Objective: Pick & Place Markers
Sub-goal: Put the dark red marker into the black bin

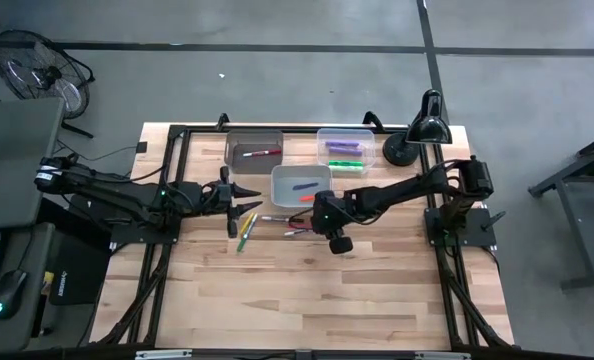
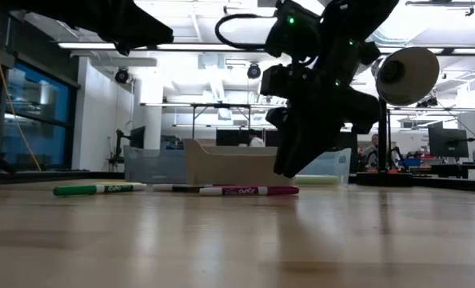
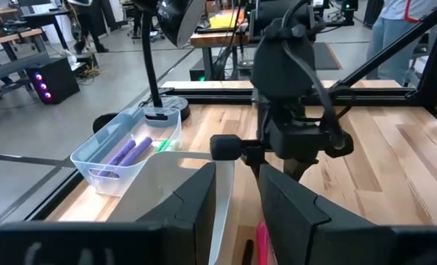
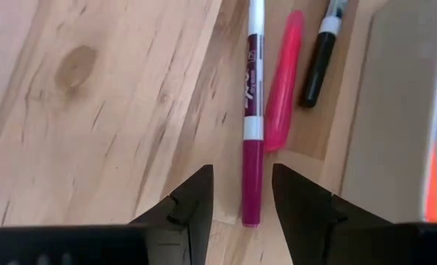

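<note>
We see the right end effector (image 4: 242, 193) hanging over the wooden bench (image 1: 317, 290), pointed down, with its two fingers apart and nothing between them but air; directly under the gap lies a maroon marker (image 4: 252, 118), its dark cap end reaching in between the fingertips without touching either. Just beside that marker, on the side toward the bins, a pink marker (image 4: 285, 81) lies parallel to it, and a black-capped marker (image 4: 321, 55) lies next to the pink one, close to the wall of the beige bin (image 1: 300, 183). In the high view this end effector sits just in front of the beige bin, which holds a purple marker (image 1: 304, 187) and a red-orange one at its near edge. Beyond it stand a clear bin (image 1: 345, 147) with green and purple markers inside and a grey bin (image 1: 254, 150) with a red marker (image 1: 261, 153). The left end effector (image 1: 245, 212) waits high above the bench beside the beige bin, its fingers parted and empty; just in front of it lie a green marker (image 1: 243, 236) and a yellow marker (image 1: 250, 220). In the low view the green marker and the maroon marker lie flat on the bench ahead of the bins. A black desk lamp (image 1: 417, 135) stands at the far corner, well away from both end effectors.
</note>
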### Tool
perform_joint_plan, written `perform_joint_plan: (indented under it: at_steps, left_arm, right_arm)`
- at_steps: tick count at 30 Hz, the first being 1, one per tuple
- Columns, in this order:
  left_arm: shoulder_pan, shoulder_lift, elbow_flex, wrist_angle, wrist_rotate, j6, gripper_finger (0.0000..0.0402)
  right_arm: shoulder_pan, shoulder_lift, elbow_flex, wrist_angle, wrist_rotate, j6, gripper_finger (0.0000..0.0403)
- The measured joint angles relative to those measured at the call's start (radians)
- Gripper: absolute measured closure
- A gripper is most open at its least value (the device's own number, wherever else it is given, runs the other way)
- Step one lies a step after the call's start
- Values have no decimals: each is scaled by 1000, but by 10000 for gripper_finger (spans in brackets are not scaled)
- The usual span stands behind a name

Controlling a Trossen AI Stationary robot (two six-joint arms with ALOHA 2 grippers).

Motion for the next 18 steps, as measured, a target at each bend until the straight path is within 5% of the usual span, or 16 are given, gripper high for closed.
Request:
perform_joint_plan:
  at_steps: [12, 18]
  left_arm:
    - [0, 0, 0, -5, 0, 0, 299]
    - [0, 0, 0, -12, 1, 1, 299]
  right_arm:
    - [133, 0, 17, -46, 231, -1, 274]
    - [122, 9, 17, -42, 238, 29, 274]
